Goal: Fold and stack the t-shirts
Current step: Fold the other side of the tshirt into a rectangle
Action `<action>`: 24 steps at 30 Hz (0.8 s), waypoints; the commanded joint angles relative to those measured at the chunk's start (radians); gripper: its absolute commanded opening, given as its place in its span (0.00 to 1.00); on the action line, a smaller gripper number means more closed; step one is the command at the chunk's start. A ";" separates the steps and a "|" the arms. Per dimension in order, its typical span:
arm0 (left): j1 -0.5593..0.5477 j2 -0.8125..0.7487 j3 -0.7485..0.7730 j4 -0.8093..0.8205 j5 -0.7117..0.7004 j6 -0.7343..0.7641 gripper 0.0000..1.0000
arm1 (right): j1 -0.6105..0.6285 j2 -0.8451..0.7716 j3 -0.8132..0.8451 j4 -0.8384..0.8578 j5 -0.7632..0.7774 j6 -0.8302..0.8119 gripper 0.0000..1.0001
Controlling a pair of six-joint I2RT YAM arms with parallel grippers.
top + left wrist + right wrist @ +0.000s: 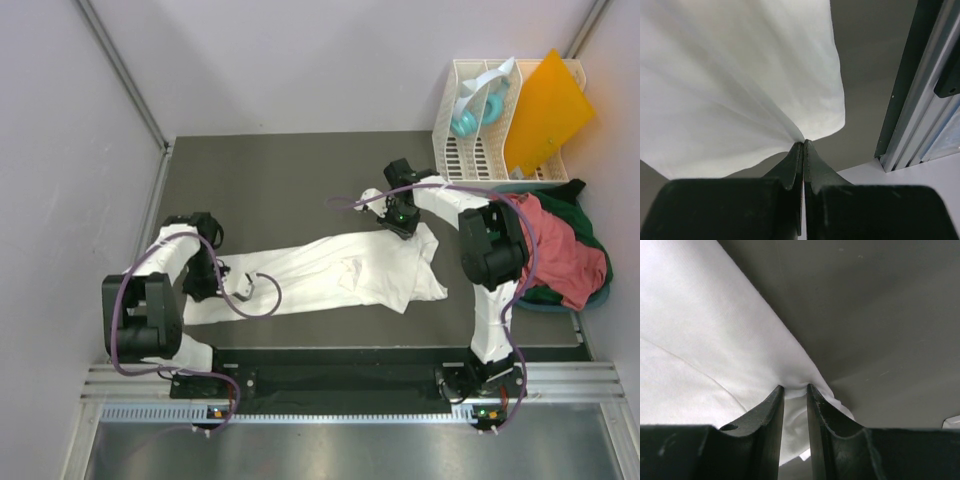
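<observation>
The white t-shirt [330, 275] lies stretched lengthwise across the dark table, folded into a long band. My left gripper [210, 272] is shut on its left end; in the left wrist view [803, 142] the jaws pinch a thin edge of the white cloth [730, 85]. My right gripper [403, 222] is part open at the shirt's far right corner; in the right wrist view [795, 386] a bunch of white cloth [715, 340] sits between the jaws. The salmon-red t-shirt [560, 255] lies on the dark green t-shirt [590, 245] at the table's right edge.
A white slatted rack [470, 130] holding a stiff orange sheet [545, 110] and a light blue object [468, 115] stands at the back right. The table's metal rail [920, 100] runs close beside my left gripper. Purple cables loop over both arms.
</observation>
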 commanded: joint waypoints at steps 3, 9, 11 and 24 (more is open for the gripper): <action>-0.002 -0.046 -0.103 0.211 -0.090 0.009 0.02 | 0.017 0.011 -0.028 0.049 -0.013 -0.016 0.28; -0.004 0.000 -0.148 0.415 -0.154 -0.075 0.29 | 0.020 -0.016 -0.066 0.048 -0.018 -0.014 0.33; -0.004 0.015 -0.145 0.435 -0.167 -0.097 0.49 | 0.022 -0.036 -0.083 0.039 -0.033 -0.025 0.35; 0.042 -0.032 -0.085 0.253 -0.142 -0.048 0.87 | 0.040 -0.142 -0.156 -0.003 -0.074 -0.079 0.44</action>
